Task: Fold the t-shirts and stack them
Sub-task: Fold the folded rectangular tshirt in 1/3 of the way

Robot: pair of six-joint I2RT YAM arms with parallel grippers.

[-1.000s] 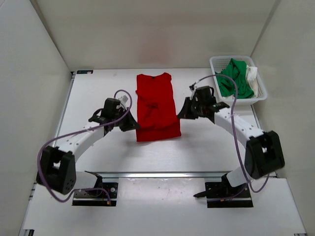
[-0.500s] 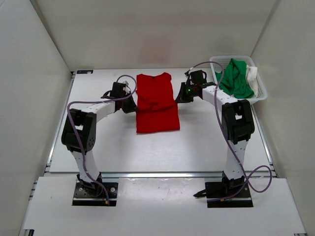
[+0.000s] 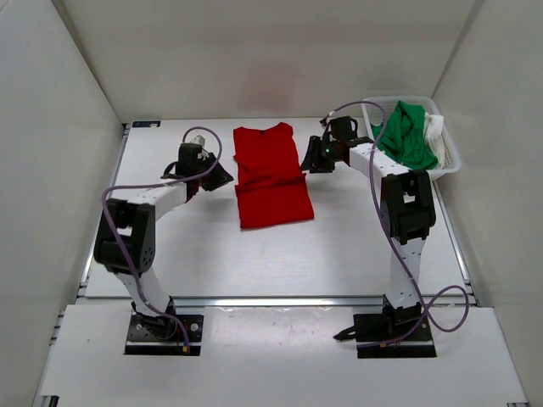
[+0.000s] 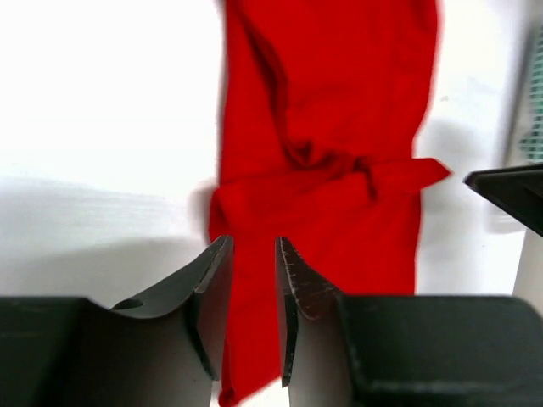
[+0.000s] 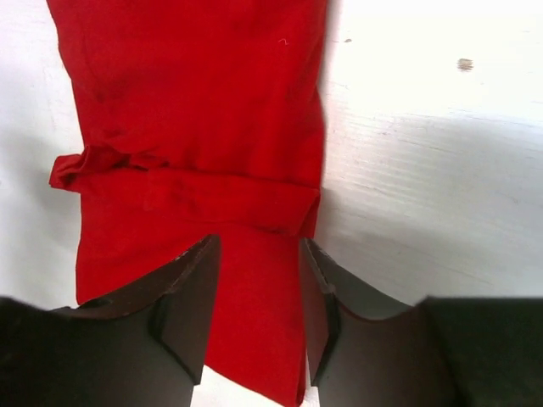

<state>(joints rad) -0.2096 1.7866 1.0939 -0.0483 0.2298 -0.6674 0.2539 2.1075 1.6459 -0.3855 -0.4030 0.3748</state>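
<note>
While my left gripper (image 3: pixel 219 175) hangs at the left edge of the red shirt (image 3: pixel 270 180), its jaws only narrowly apart and holding nothing, I judge a snag the first risk. A fingertip that drags as I pull away could catch the cloth and tug the tucked sleeve open.

The shirt lies flat mid-table (image 3: pixel 170 246), both sleeves folded in across it. The band they make is bunched, so a lengthwise fold over it may come out lumpy or crooked.

A sleeve tip pokes past the right edge, close to my right gripper (image 3: pixel 310 161). Its jaws stand wider, empty too, and pinching that tip alone would unroll the fold.

Farther right, the green shirt (image 3: pixel 405 136) and white shirt (image 3: pixel 434 127) sit heaped in the basket (image 3: pixel 373 103). Lifting one may drag the other out.
</note>
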